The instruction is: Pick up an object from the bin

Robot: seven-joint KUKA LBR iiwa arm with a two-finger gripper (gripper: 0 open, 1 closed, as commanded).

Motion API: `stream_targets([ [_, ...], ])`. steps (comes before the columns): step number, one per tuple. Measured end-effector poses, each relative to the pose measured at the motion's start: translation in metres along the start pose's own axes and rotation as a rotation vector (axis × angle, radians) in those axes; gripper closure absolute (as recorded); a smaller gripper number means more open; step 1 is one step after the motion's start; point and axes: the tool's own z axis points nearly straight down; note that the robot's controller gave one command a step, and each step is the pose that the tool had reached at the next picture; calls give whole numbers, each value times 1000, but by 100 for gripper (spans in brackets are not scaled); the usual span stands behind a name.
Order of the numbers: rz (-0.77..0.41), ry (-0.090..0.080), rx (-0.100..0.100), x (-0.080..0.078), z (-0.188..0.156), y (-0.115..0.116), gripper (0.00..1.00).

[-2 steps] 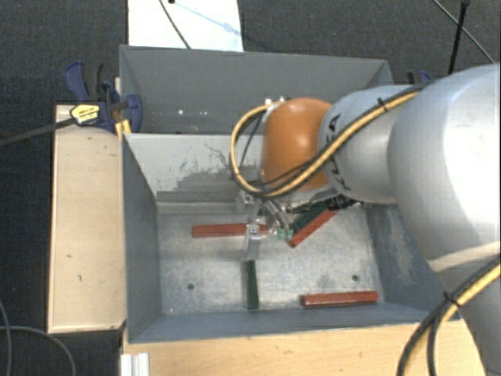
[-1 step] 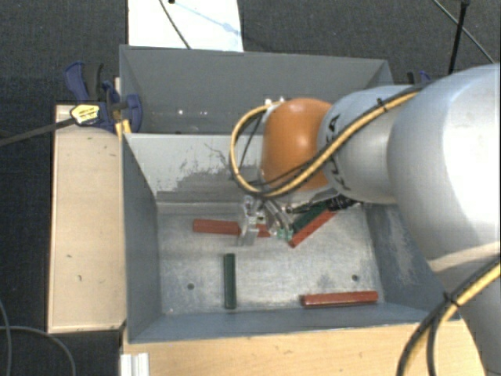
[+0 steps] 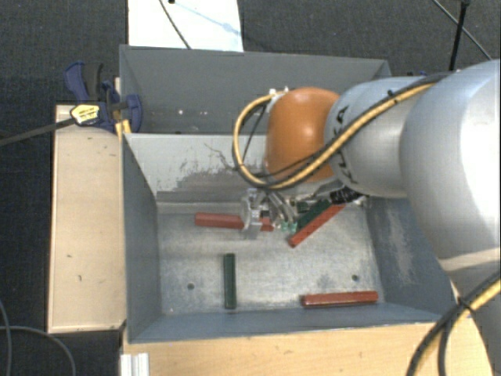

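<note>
My gripper point(image 3: 254, 219): it hung low over the back of the bin point(image 3: 145, 241) floor. I could not tell how far it stood open, nor whether it had hold of anything.
Thing under me: a slim red bar point(image 3: 218, 221) lay flat along the back of the floor, its right end directly beneath my gripper.
Handling: I judged it stiff, light and smooth-sided, likely to slide rather than bend.
Where to grip: across its narrow width and nearer its middle. Taken at the end, it would probably droop or swing.
Just to the right: a slanted red bar point(image 3: 315, 224) lay with a green piece point(image 3: 315, 207) against it, close enough to be knocked.
Farther out: a dark green bar point(image 3: 228, 281) lay front centre and a third red bar point(image 3: 340, 298) front right, both well apart.
</note>
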Motion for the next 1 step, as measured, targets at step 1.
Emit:
stream_targets([
  [1,1,-1,0,-3,-55,0,100],
])
